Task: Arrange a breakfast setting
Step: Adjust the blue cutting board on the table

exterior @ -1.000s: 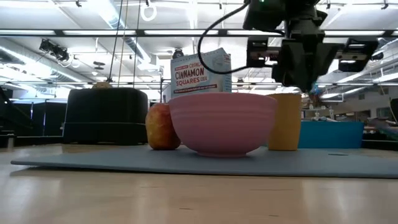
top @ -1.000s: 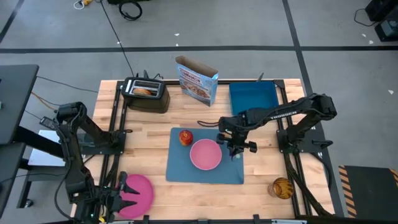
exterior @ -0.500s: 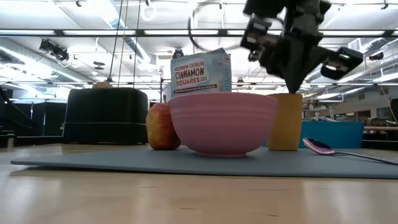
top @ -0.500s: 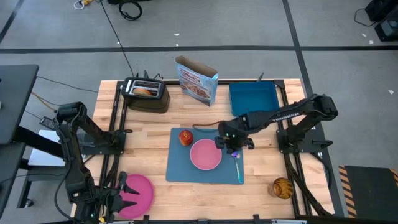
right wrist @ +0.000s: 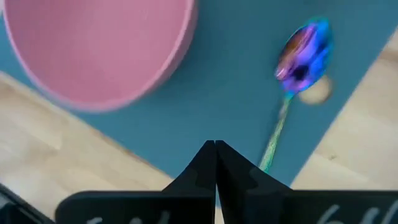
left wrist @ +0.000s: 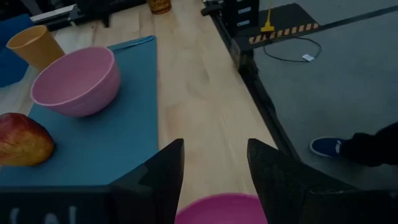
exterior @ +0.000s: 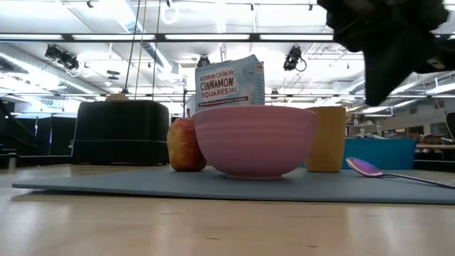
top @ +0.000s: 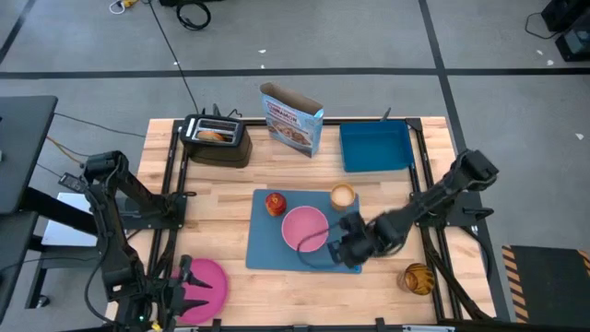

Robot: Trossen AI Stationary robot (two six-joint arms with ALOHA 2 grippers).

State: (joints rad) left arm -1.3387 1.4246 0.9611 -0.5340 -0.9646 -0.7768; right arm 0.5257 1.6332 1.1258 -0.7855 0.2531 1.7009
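From above, the blue placemat [top: 277, 249] is my landmark. On it sit the pink bowl [top: 305, 229] near the middle, the apple [top: 275, 203] at its far left corner, and the tan cup [top: 342, 195] at its far right corner. The right gripper [top: 348, 248] hangs over the mat's near right corner, hiding the spoon there. The flat pink plate [top: 205, 288] lies off the mat, past its near left corner, with the left gripper [top: 182, 284] at its edge. That plate looks light, stiff and thin, so I'd judge the rim the only place to take hold.

At table height, the bowl [exterior: 254, 140] stands on the mat [exterior: 142, 185] with the apple [exterior: 183, 144] just behind to one side and the cup [exterior: 326, 139] to the other. The spoon [exterior: 377, 171] lies flat on the mat beside the bowl; it seems thin, smooth and slippery, best pinched along the handle. The right gripper is a dark shape overhead, touching nothing.

From the left wrist, the fingers [left wrist: 163, 171] are spread apart either side of the plate's rim [left wrist: 221, 208], not gripping it that I can see.

From the right wrist, the fingers [right wrist: 205, 163] are pressed together, empty, above the mat [right wrist: 224, 87], with the spoon [right wrist: 301, 53] lying free beside the bowl [right wrist: 99, 50].
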